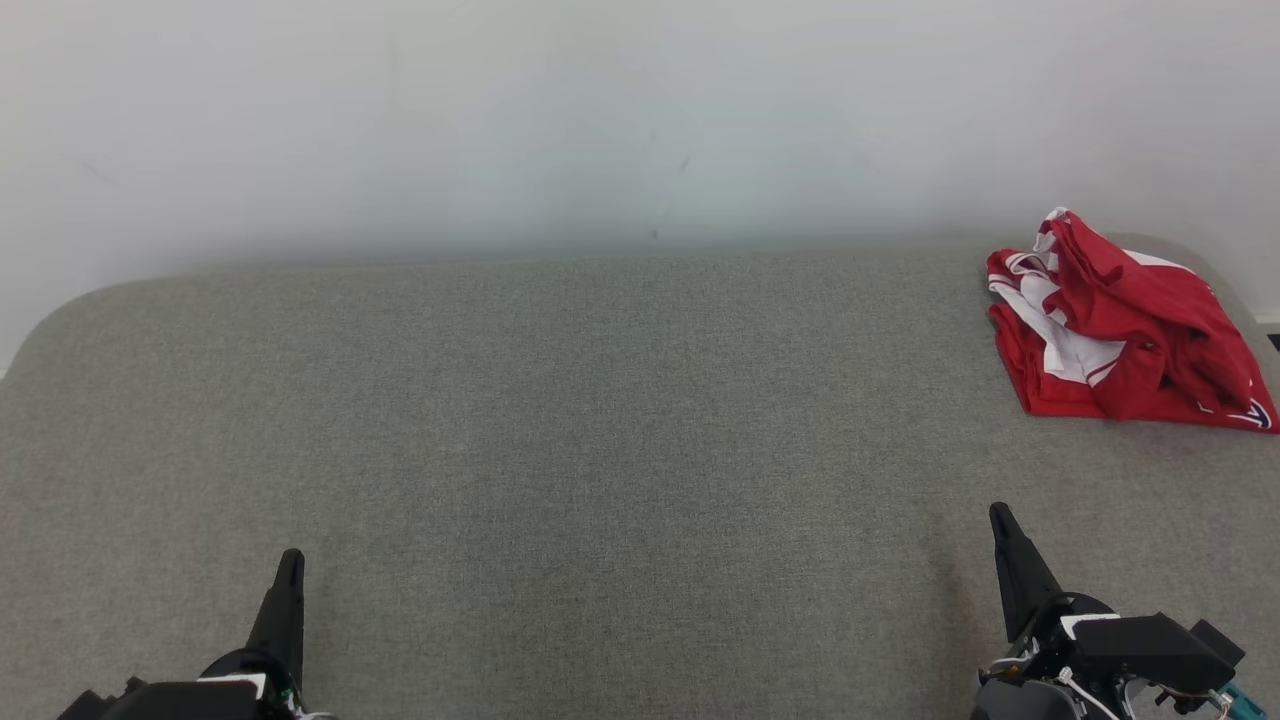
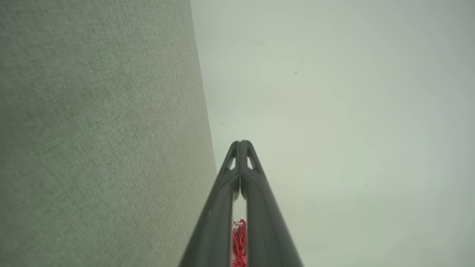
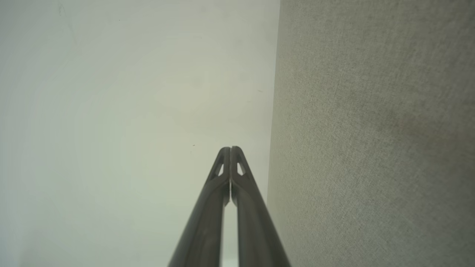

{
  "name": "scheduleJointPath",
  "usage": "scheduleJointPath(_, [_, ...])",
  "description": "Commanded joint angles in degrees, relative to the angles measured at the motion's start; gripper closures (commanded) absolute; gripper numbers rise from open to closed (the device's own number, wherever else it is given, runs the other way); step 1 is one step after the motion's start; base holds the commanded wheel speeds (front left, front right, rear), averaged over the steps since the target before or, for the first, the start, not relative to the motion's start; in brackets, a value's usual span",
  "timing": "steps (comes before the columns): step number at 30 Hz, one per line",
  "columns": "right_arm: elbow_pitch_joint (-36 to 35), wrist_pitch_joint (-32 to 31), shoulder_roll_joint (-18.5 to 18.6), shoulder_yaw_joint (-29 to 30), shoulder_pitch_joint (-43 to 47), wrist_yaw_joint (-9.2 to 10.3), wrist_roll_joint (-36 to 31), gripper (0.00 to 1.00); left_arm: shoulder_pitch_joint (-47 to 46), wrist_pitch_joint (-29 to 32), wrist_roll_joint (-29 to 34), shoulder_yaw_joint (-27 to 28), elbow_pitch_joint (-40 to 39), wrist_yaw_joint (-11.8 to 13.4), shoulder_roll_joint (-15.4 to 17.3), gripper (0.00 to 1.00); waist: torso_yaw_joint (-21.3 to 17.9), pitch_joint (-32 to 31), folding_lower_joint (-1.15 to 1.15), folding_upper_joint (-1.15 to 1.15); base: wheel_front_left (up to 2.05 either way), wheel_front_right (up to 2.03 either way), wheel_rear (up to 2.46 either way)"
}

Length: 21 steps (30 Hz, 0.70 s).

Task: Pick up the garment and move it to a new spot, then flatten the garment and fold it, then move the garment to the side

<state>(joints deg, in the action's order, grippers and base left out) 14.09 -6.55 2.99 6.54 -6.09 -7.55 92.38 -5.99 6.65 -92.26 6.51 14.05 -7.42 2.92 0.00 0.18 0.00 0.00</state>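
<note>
The left gripper [image 1: 291,560] hangs at the lower left over the grey table [image 1: 600,420], its fingers pressed together on nothing. At the lower right, the right gripper [image 1: 1000,515] has its fingers together too, empty. The red-and-white garment [image 1: 1130,330] lies crumpled at the table's far right corner, well apart from both.

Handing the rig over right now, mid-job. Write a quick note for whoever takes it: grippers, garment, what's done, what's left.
Left gripper: shut, empty, at the near left of the table.
Right gripper: shut, empty, at the near right.
Garment: red and white, lying bunched at the table's far right corner, clear of both grippers.
Done: nothing that shows; the garment is neither flat nor folded.
Left: pick it up, move it to a new spot, flatten, fold, then move it aside. The right gripper looks the nearer one.
</note>
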Motion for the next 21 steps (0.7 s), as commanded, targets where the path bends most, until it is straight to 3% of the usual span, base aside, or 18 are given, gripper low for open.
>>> scheduleJointPath(1, [-0.1,-0.2,-0.2,0.0,-0.3,0.12,0.1,1.00,-0.6,0.0,-0.3,0.2,0.1,-0.2,-0.1,1.00,0.0,0.0,0.00,0.00,0.00,0.00,0.00])
scheduleJointPath(21, [-0.1,-0.2,-0.2,0.0,-0.3,0.12,0.1,1.00,-0.6,0.0,-0.3,0.2,0.1,-0.2,-0.1,1.00,0.0,0.0,0.00,0.00,0.00,0.00,0.00])
